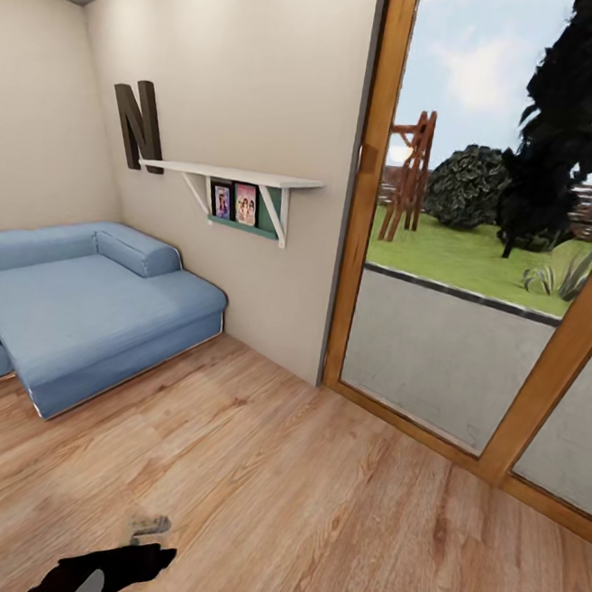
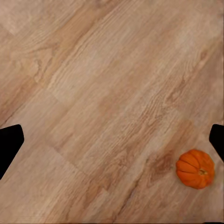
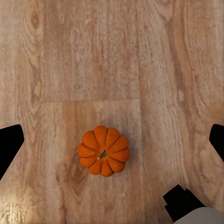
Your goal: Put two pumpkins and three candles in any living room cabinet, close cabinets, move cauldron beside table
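A small orange ribbed pumpkin (image 3: pixel 103 150) lies on the wooden floor in the right wrist view. It sits straight below my right gripper (image 3: pixel 112 142), which is open, its dark fingertips (image 3: pixel 9 144) far apart at the frame's edges and well above the floor. In the left wrist view an orange pumpkin (image 2: pixel 195 168) lies on the floor off to one side of my open left gripper (image 2: pixel 112 142), near one dark fingertip (image 2: pixel 217 140). Whether the two views show the same pumpkin I cannot tell. Nothing is held.
Ahead in the head view stand a blue sofa (image 1: pixel 78 302) at the left, a white wall shelf (image 1: pixel 235 181) with photos, and a wood-framed glass door (image 1: pixel 480 259) to a garden at the right. Open wooden floor (image 1: pixel 313 497) lies between. A black arm part (image 1: pixel 106 572) shows at the bottom.
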{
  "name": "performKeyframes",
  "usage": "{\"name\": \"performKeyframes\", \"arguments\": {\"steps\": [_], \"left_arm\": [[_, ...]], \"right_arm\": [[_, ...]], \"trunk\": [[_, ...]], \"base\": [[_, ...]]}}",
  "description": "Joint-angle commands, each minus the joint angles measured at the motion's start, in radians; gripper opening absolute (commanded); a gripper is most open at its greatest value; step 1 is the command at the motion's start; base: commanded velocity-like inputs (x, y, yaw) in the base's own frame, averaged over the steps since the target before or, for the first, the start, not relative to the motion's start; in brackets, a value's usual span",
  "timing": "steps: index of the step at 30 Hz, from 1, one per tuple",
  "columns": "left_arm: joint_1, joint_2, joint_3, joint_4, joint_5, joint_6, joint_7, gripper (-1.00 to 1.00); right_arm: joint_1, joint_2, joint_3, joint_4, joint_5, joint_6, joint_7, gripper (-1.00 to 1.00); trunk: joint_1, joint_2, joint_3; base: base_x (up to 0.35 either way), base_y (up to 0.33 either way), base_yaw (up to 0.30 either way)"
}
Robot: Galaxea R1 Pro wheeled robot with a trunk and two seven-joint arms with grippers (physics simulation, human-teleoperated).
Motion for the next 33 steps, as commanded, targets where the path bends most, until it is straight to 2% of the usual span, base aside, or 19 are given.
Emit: {"name": "performKeyframes", "arguments": {"steps": [1, 4, 8, 12, 18, 23, 33], "left_arm": [[0.0, 0.005, 0.018, -0.044, 0.01, 0.035, 0.006, 1.0], [0.0, 0.01, 0.118, -0.191, 0.013, 0.143, 0.007, 1.0], [-0.002, -0.004, 0.139, -0.269, 0.01, 0.163, 0.009, 1.0], [-0.002, -0.014, 0.13, -0.325, 0.009, 0.169, 0.008, 1.0], [-0.002, -0.015, 0.067, -0.349, 0.002, 0.165, 0.012, 1.0], [-0.001, -0.013, 0.053, -0.362, -0.007, 0.165, 0.011, 1.0], [0.001, -0.011, 0.052, -0.401, -0.044, 0.165, 0.011, 1.0]], "right_arm": [[-0.001, 0.0, 0.009, 0.0, -0.008, -0.003, -0.004, 1.0], [-0.001, 0.0, 0.011, -0.001, -0.001, -0.003, -0.004, 1.0], [-0.001, 0.001, 0.013, -0.001, 0.005, -0.004, -0.004, 1.0], [-0.001, 0.0, 0.014, -0.001, 0.007, -0.004, -0.003, 1.0], [0.0, 0.0, 0.014, -0.011, 0.009, -0.005, 0.014, 1.0], [-0.001, 0.0, 0.014, -0.012, 0.01, -0.007, 0.026, 1.0], [0.0, -0.001, 0.009, -0.013, 0.003, -0.012, 0.028, 1.0]], "trunk": [[0.004, -0.008, -0.004], [0.015, -0.029, -0.014], [0.031, -0.057, -0.026], [0.046, -0.085, -0.039], [0.069, -0.127, -0.058], [0.088, -0.162, -0.073], [0.127, -0.232, -0.105]], "base": [[0.0, 0.0, 0.0], [0.0, 0.0, 0.0], [0.0, 0.0, 0.0], [0.0, 0.0, 0.0], [0.0, 0.0, 0.0], [0.0, 0.0, 0.0], [0.0, 0.0, 0.0]]}}
